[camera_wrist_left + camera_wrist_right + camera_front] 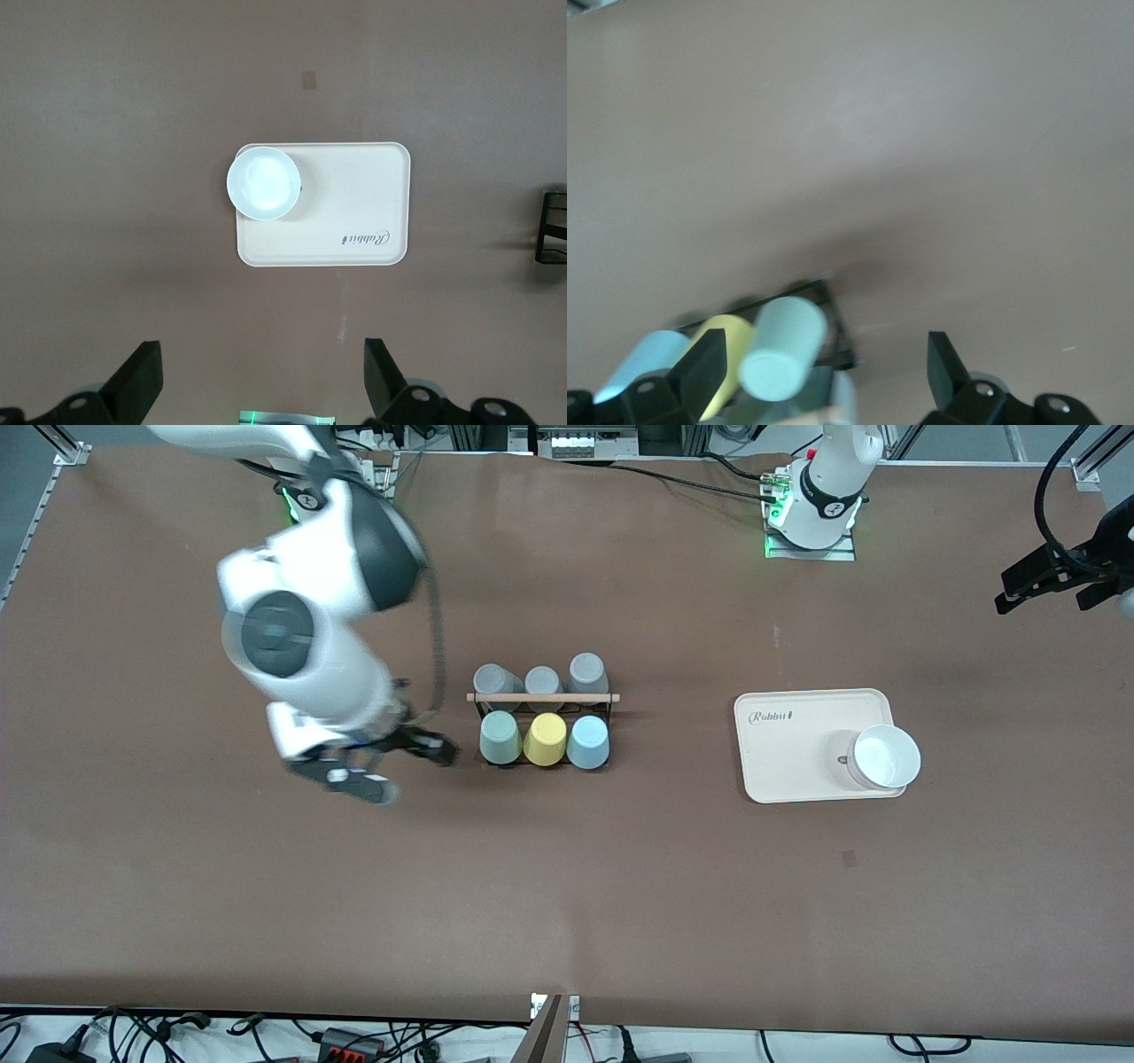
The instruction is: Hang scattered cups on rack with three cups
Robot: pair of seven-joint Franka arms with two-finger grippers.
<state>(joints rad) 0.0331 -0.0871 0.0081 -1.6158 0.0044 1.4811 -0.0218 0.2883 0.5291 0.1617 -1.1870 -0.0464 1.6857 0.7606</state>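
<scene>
Rack [542, 698] carries mint cup [500, 738], yellow cup [545, 740] and blue cup [587, 742]; right gripper [390, 766], jaws wide and empty beside the mint cup, moves well above the table, clear of it; left gripper [261, 385], wide and empty, waits over the beige tray [354, 204].

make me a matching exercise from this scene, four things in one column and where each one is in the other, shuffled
Things:
1. mint green cup
2. light blue cup
3. white cup
4. right gripper

Places:
A. on the beige tray
B. on the rack, at the end toward the left arm
C. open, empty, beside the rack toward the right arm's end of the table
D. on the rack, next to the yellow cup, at the end toward the right arm

Pairs: 1-D, 2-B, 3-A, 4-C
</scene>
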